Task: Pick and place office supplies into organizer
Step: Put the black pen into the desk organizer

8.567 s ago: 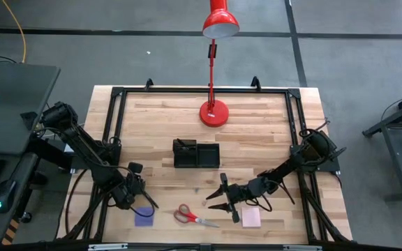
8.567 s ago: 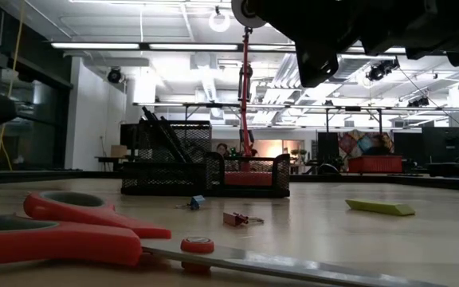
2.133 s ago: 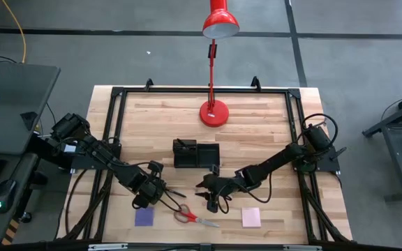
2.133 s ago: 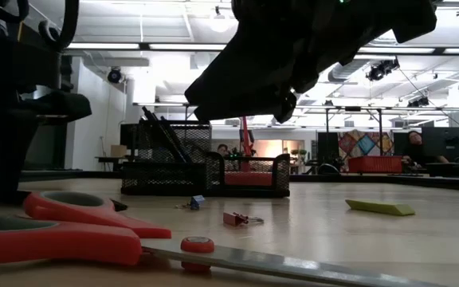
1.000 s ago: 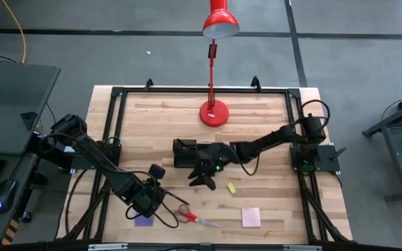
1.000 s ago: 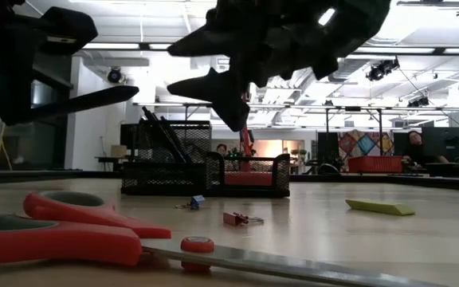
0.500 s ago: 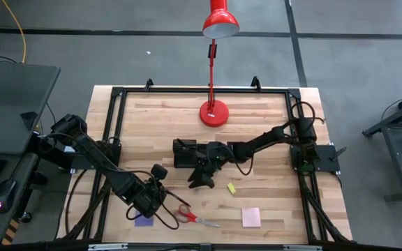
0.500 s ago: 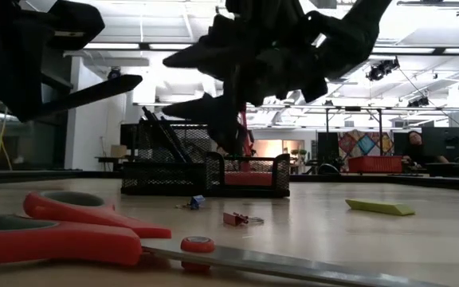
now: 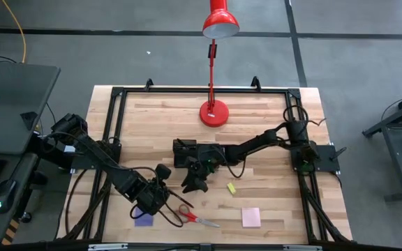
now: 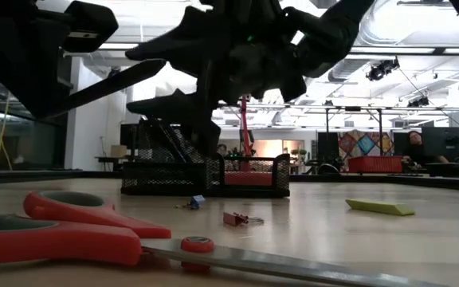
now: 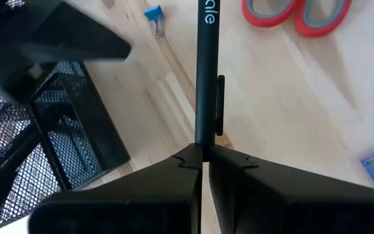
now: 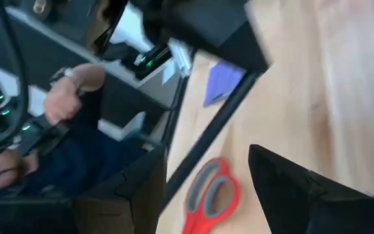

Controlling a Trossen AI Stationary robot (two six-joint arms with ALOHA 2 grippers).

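The left gripper (image 9: pixel 165 203) was closed on a thin black pen (image 11: pixel 205 71), which the left wrist view showed clamped between its two fingers (image 11: pixel 141 185) and pointing out over the wood. In the high view this gripper stood low over the table (image 9: pixel 271 118), at about 7 o'clock from the organizer (image 9: pixel 195 154). The red-handled scissors (image 9: pixel 190 215) lay on the table just beside it at 4 to 5 o'clock, and the purple sticky-note pad (image 9: pixel 142 219) lay partly under the arm.

The right gripper (image 9: pixel 192 181) had its fingers (image 12: pixel 284 185) partly open with nothing between them. It hung just at 6 o'clock of the organizer's left compartment.

The small yellow block (image 9: pixel 232 187) lay at 4 o'clock from the organizer, and the pink sticky-note pad (image 9: pixel 251 217) lay near the front edge. In the low view a blue clip (image 10: pixel 196 202) and a red clip (image 10: pixel 236 218) lay before the organizer. The red lamp (image 9: pixel 213 111) stood at 12 o'clock, well apart.
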